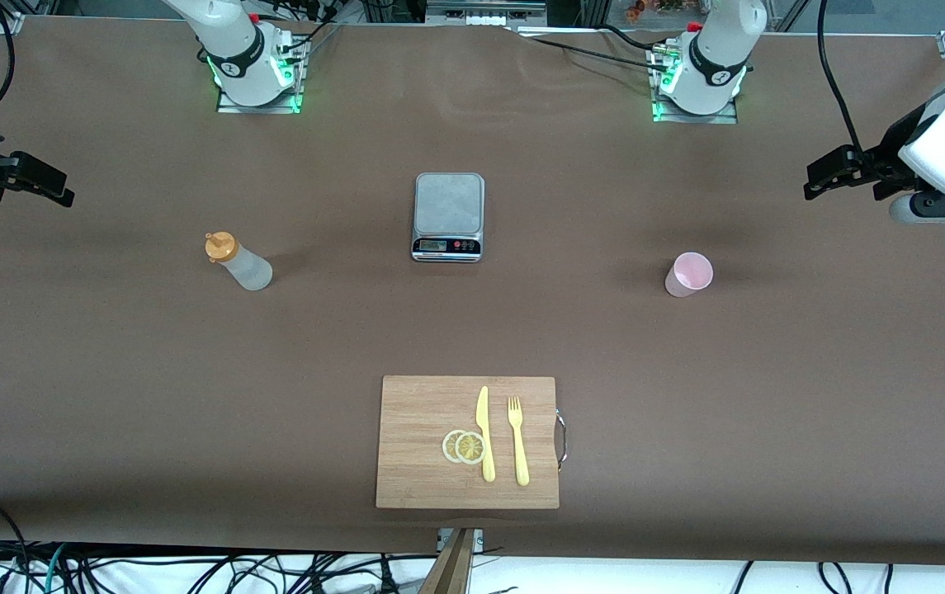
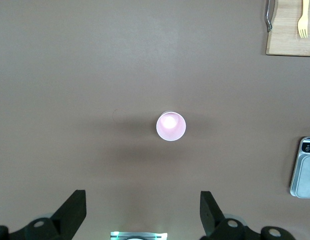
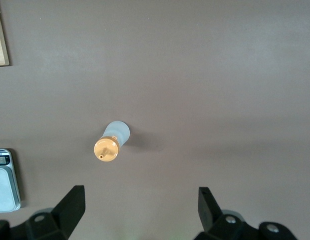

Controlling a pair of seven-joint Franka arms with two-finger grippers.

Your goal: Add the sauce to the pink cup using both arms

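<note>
Cutting board point(image 1: 422, 478), empty pink cup point(image 1: 689, 275), sauce point(image 1: 239, 261)

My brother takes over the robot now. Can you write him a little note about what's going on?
Left gripper: jaws open, empty, up in the air at the left arm's end of the table, waiting.
Right gripper: jaws open, empty, up in the air at the right arm's end.
Sauce bottle: standing on the table toward the right arm's end, cap on.
Pink cup: upright toward the left arm's end, looks empty.
Done: nothing yet.
Left: pick up bottle and cup, then squeeze sauce into the cup.
</note>
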